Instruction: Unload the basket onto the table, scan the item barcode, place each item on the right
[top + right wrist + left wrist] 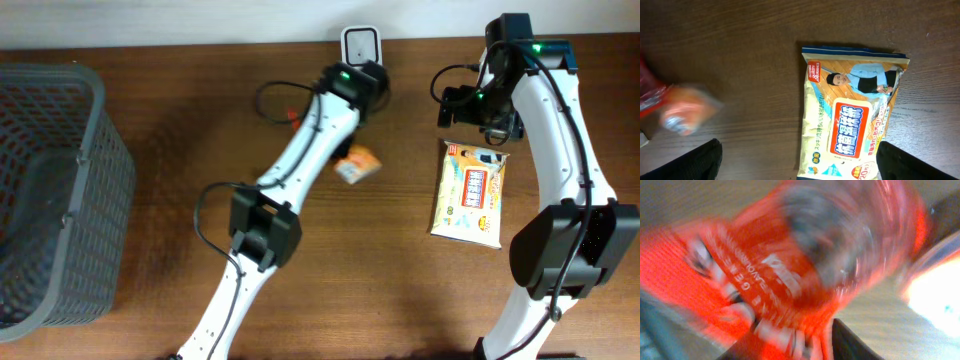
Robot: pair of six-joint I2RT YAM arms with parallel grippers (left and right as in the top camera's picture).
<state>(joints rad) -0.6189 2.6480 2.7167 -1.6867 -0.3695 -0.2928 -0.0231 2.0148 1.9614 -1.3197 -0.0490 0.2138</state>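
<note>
The small orange plastic packet shows blurred just beside the left arm, near the white scanner — probably light, soft, best pinched by an edge — left pincer I cannot tell, right pincer gaping and empty, grey mesh basket showing nothing inside.

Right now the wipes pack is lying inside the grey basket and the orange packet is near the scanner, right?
Not quite. The wipes pack lies flat on the table, right of the orange packet, not inside the grey basket, which sits at the far left. The overhead view shows this. The orange packet is near the scanner, as you said.
</note>
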